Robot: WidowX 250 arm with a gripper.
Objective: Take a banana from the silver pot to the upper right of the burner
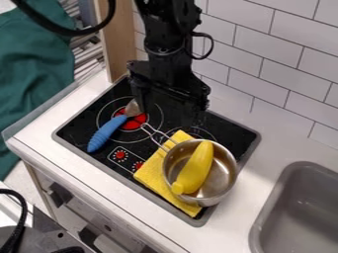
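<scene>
Claw [169, 105]: you had it wide open, empty, over the stove [79, 126]
Banana [196, 170]: lay in your silver pot [228, 173]
Yellow cloth [153, 173]: lay partly under the pot

A white countertop [271, 136] with a black glass stovetop [232, 132] set into it, edged in grey, and a grey sink [263, 217] at the near right. On the stovetop's left part lies a utensil with a ribbed blue handle [106, 133], its metal head over the red centre of a ringed burner [109, 112]. To the right, a yellow cloth [153, 174] lies diagonally, partly under a round silver metal pot [228, 167] with a wire handle pointing far left.
</scene>
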